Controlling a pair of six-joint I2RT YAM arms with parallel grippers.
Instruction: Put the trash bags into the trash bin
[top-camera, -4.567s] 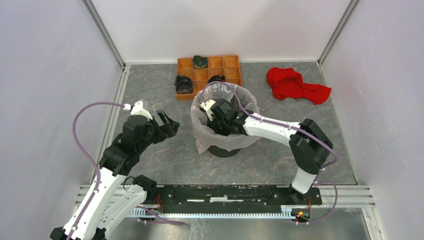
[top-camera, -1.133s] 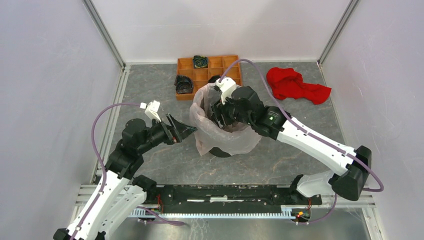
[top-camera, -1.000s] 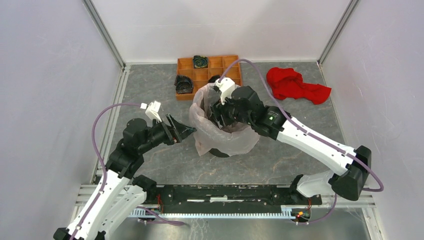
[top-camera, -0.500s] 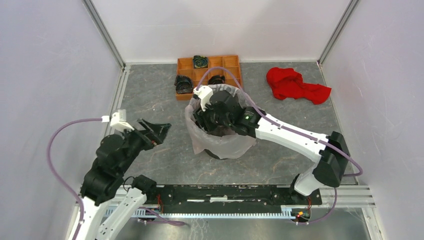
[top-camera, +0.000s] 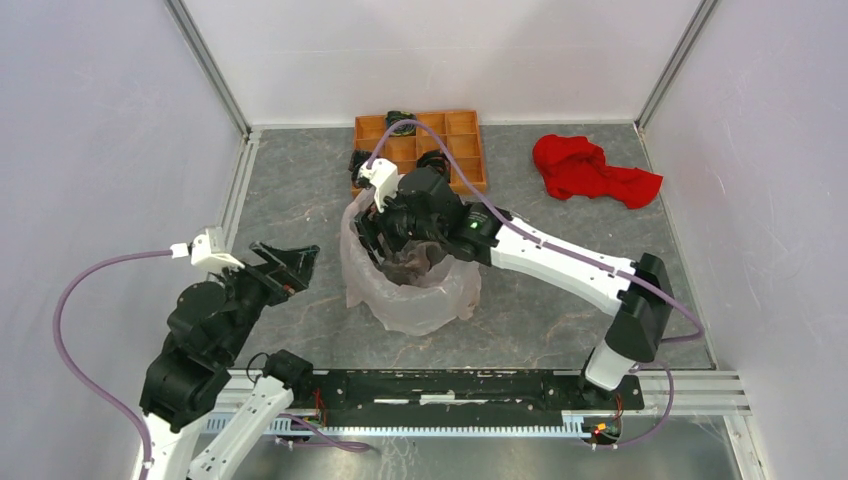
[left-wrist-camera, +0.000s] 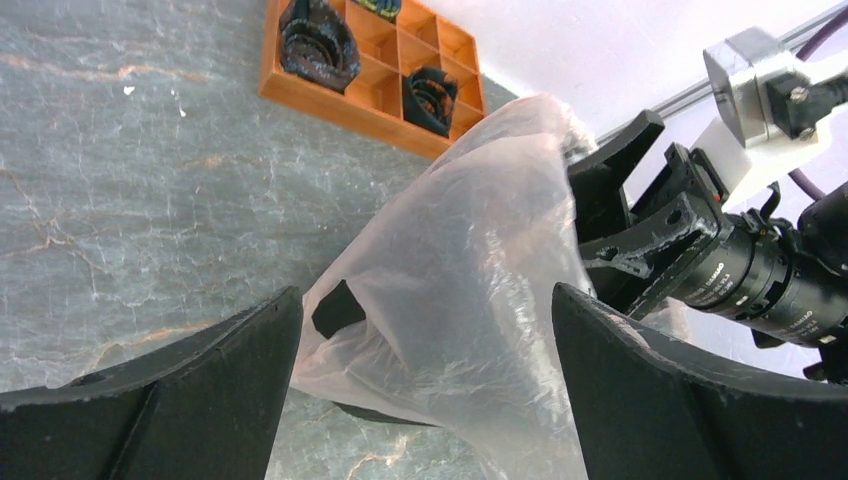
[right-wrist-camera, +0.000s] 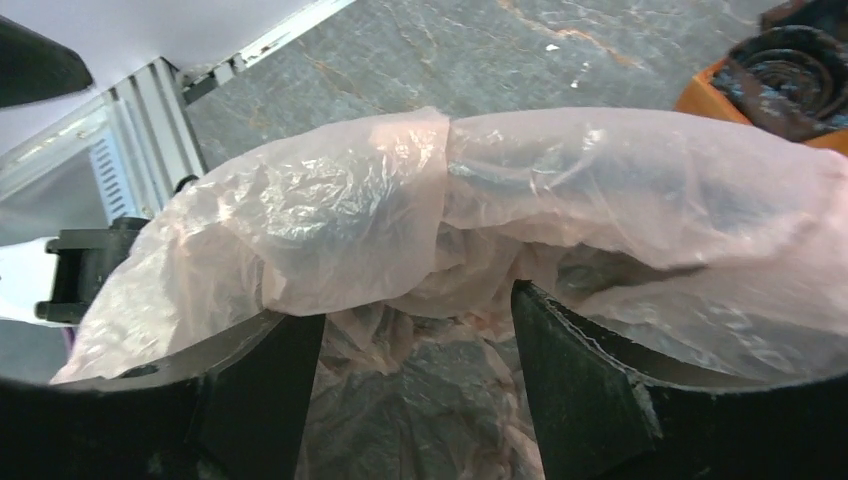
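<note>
While the right fingers (right-wrist-camera: 262, 395) sit moderately spread inside the mouth of the trash bag (top-camera: 415, 300), pink film draped over the trash bin (left-wrist-camera: 334, 312), mid-counter (top-camera: 290, 190), left fingers (left-wrist-camera: 190, 395) wide, empty, nearby.

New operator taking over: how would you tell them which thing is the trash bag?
Look at the middle of the gray table, just in front of the orange tray. The bag is the wrinkly, see-through pale pink film heaped there, unlike the opaque bright red cloth far right.
</note>
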